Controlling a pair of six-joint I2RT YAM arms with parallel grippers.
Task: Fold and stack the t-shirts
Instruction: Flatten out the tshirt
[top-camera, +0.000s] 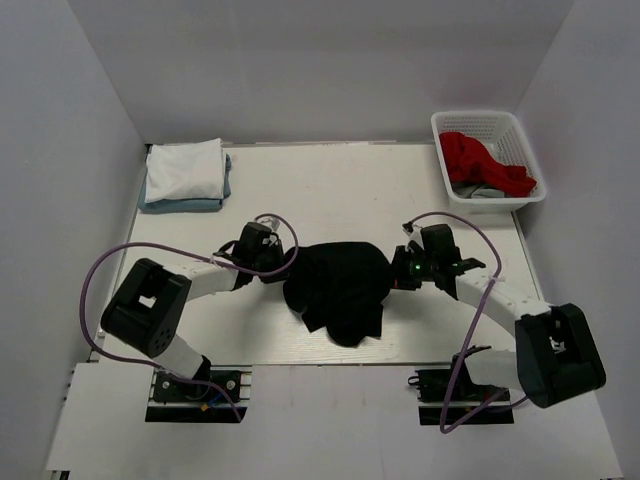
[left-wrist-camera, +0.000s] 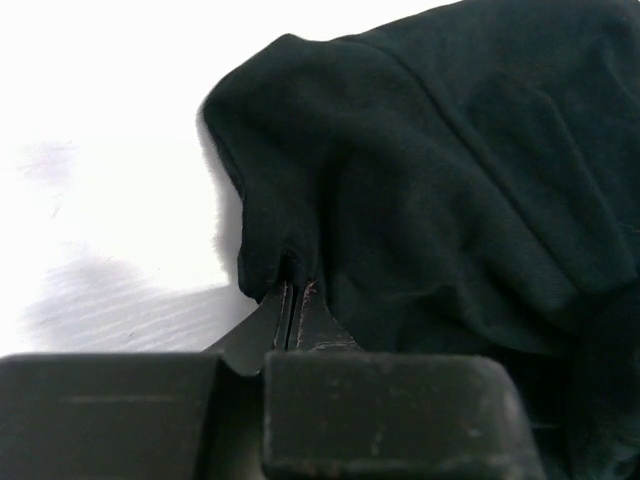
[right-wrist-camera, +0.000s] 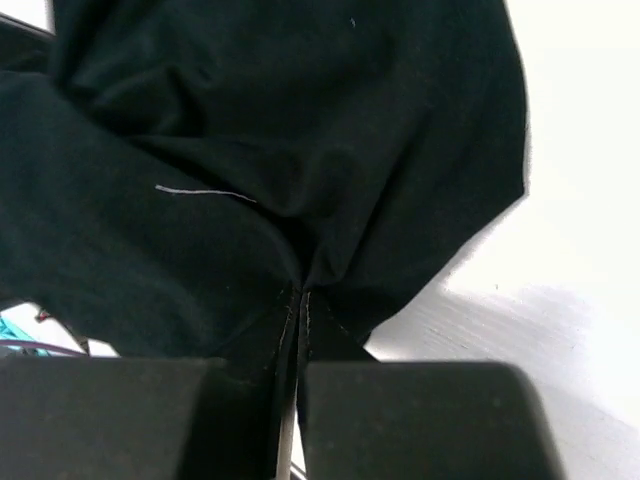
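A crumpled black t-shirt (top-camera: 342, 288) lies in the middle of the table between the two arms. My left gripper (top-camera: 281, 264) is shut on its left edge; in the left wrist view the fingertips (left-wrist-camera: 293, 290) pinch a fold of the black cloth (left-wrist-camera: 450, 170). My right gripper (top-camera: 396, 268) is shut on its right edge; in the right wrist view the jaws (right-wrist-camera: 301, 295) pinch the black cloth (right-wrist-camera: 300, 120). A folded white t-shirt (top-camera: 184, 169) sits on a folded light blue-grey one (top-camera: 182, 205) at the back left.
A white plastic mesh basket (top-camera: 487, 125) at the back right holds red cloth (top-camera: 484, 163) and some grey cloth. Purple cables loop over both arms. White walls stand around the table (top-camera: 300, 190).
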